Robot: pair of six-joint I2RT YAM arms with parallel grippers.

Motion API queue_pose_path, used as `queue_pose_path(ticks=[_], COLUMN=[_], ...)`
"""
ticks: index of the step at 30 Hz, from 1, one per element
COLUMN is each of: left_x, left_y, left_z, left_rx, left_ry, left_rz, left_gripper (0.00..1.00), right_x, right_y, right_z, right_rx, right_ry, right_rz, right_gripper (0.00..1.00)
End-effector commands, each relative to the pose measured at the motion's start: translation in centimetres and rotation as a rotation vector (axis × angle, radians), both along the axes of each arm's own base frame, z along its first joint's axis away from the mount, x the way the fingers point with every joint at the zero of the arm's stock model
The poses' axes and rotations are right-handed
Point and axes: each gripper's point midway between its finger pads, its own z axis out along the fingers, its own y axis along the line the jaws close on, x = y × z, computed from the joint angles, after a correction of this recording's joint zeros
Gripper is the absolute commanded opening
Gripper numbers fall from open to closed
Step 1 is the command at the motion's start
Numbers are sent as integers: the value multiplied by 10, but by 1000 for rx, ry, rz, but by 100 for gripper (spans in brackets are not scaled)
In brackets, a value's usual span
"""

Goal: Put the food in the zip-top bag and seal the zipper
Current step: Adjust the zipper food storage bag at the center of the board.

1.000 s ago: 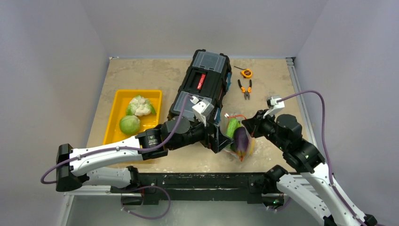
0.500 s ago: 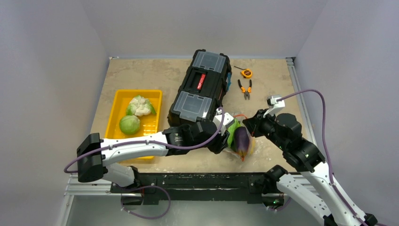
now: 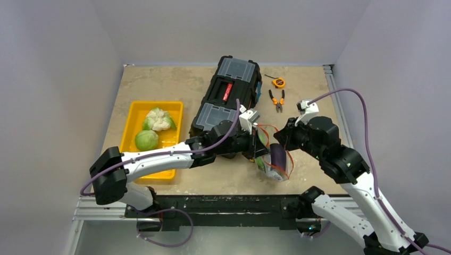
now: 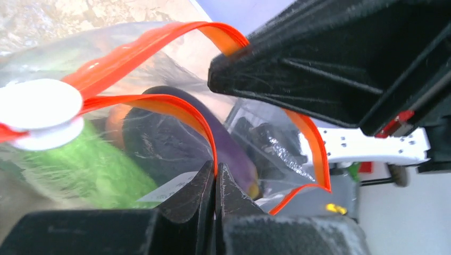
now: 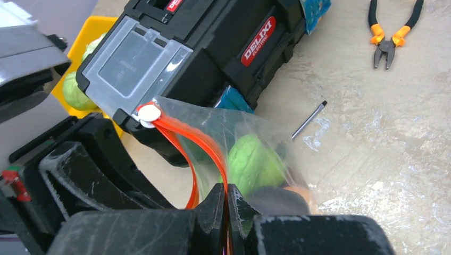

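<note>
The zip-top bag (image 3: 272, 169) hangs between my two grippers just in front of the black toolbox. Its mouth gapes, the two halves of the red-orange zipper (image 4: 159, 103) bowed apart, with a white slider (image 4: 40, 111) at one end. Inside lie a purple eggplant (image 3: 277, 154) and a green piece (image 5: 255, 159). My left gripper (image 4: 215, 169) is shut on one zipper strip. Opposite it, my right gripper (image 5: 226, 188) is shut on the other strip (image 5: 197, 138). A cauliflower (image 3: 158, 119) and a cabbage (image 3: 146, 140) lie in the yellow tray.
The yellow tray (image 3: 126, 139) sits at the left. The black toolbox (image 3: 228, 90) stands close behind the bag. Orange-handled pliers (image 3: 276, 100) and a small tape measure (image 3: 278, 82) lie at the back right. A thin dark rod (image 5: 308, 119) rests beside the toolbox.
My left gripper swung right to the bag's mouth and closed from wide open onto a zipper strip. The bag now hangs more upright, its mouth pulled open. The right gripper rose slightly.
</note>
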Motion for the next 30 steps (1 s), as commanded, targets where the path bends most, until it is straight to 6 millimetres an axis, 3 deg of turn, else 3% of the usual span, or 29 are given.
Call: queue_pose_path(ticks=[1,5,10,14,16,18,22,25,30], left_x=[1,8,13,14,15,16,15,13,14], left_y=[-15,-16,-18,-22,-23,-24,-26,-25,-20], left_z=[49,51,46,46,46,46,45,43,42], left_rx=[-264,-315,-325,-329,-328,-326,-327,-321,-313], left_ry=[84,126,153,161,159,160,163,166,167], left_rz=[5,56,84,88,87,87,77,73,89], left_gripper=[0,0,0,0,0,0,0,0,0], right_x=[-12,-24,-37,-46,-52,-58,-54,-49,-59], right_y=[6,14,12,7,4,7,2,-2,-5], right_z=[10,-2,-5,1,-2,-3,-8,-4,-4], right_rx=[-16,-31,-56,-80,-106,-99,-124,-133,-138], right_ry=[27,89,122,134,165,184,205,204,237], right_rz=[80,164,208,233,247,279,233,193,206], right_gripper=[0,5,20,37,52,60,80,87,95])
